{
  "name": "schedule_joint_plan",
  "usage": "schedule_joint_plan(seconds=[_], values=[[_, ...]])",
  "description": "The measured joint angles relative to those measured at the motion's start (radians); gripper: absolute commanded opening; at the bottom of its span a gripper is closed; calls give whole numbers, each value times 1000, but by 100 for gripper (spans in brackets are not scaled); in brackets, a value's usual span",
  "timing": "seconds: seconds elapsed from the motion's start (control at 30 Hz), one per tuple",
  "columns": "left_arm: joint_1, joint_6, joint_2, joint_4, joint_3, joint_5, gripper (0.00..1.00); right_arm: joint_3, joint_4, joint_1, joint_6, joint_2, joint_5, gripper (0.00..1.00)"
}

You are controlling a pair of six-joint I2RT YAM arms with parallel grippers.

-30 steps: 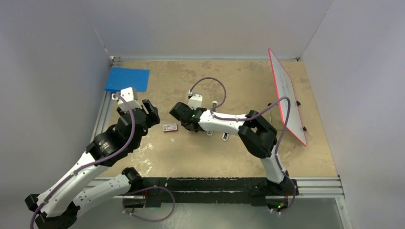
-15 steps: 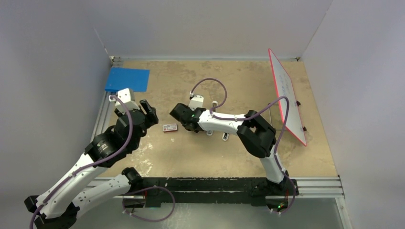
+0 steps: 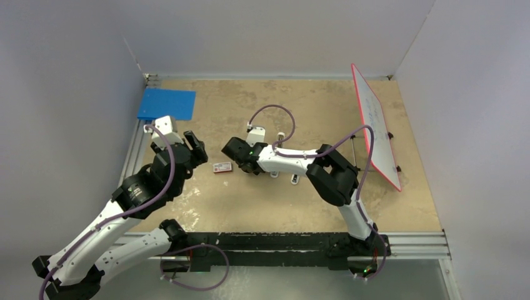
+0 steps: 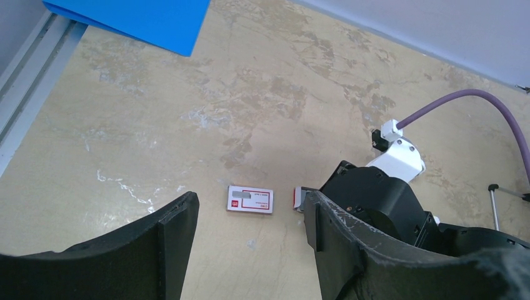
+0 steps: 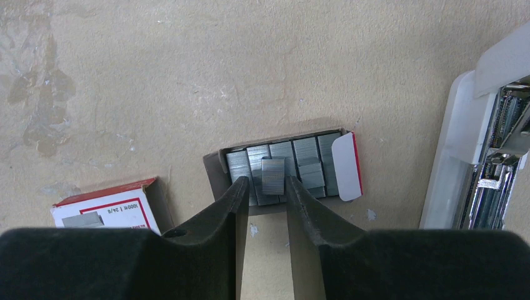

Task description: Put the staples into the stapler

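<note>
Right gripper [image 5: 267, 186]: narrow, not yet pinching the staples [image 5: 273, 175] in their open tray [image 5: 345, 164].
Left gripper [image 4: 250, 247]: wide, holding nothing, above the table [image 4: 281, 94].
Stapler [image 5: 447, 162]: lying open, just right of the tray.

A: What print can be read?
B: On the red-and-white box [image 5: 103, 209], "1000" and what looks like "24/6" are made out in the right wrist view.
A: And on the whiteboard [image 3: 375, 125]?
B: Faint marks are seen, but nothing can be read.
</note>
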Motion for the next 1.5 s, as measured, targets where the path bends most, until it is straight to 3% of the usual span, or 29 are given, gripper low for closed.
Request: schedule_joint_plan(seconds=[0.43,0.63,0.77,1.23,1.5], values=[[0,0,1,0,0,0,63,23,1,0,-5,18,6,23],[0,0,6,0,0,2,63,23,2,0,-6,18,11,34],[0,0,9,0,0,4,63,23,1,0,-11,18,22,35],[0,0,11,1,0,23,63,23,-2,-1,-40,19,22,20],[6,0,11,1,0,31,63,23,0,-1,-60,19,23,17]])
